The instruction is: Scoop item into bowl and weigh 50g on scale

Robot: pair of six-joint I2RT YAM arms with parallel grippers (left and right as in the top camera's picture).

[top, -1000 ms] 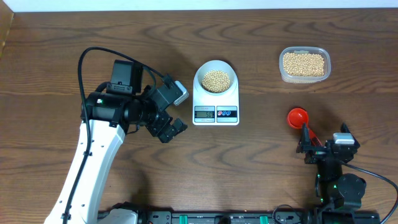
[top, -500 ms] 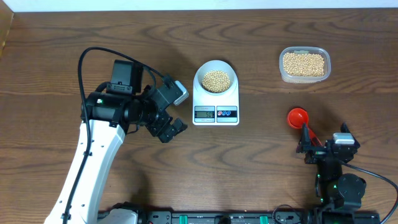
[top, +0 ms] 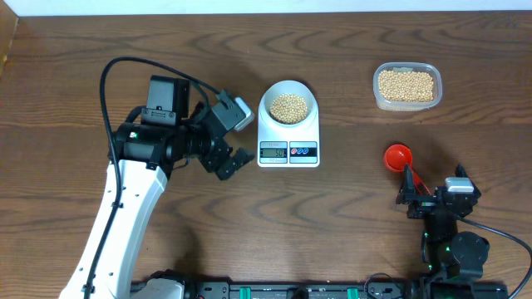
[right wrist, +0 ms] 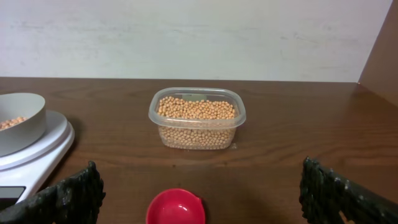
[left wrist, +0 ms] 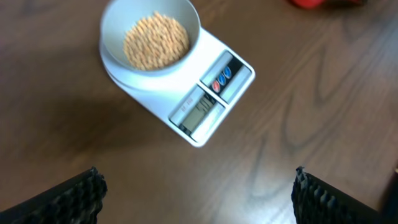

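The bowl (top: 288, 105), white and holding tan beans (top: 288, 108), stands on the white scale (top: 288, 150) at mid table. My left gripper (top: 235, 138) hovers open just left of the scale, with nothing between its fingers. In the left wrist view the bowl (left wrist: 118, 25), its beans (left wrist: 155, 42) and the scale (left wrist: 214, 93) lie ahead of the wide-apart fingertips (left wrist: 81, 193). More beans (top: 406, 85) fill a clear tub (top: 376, 87) at the back right. My right gripper (top: 434, 191) is open at the front right, its fingers on either side of a red scoop (top: 397, 155).
The right wrist view shows the red scoop (right wrist: 176, 209) lying on the wood between the fingers, the tub (right wrist: 197, 118) beyond it and the scale's edge (right wrist: 43, 149) at left. A wall rises behind the table's far edge.
My left gripper has turned and shifted slightly up and toward the scale. The right arm, scoop, bowl and tub have not moved.
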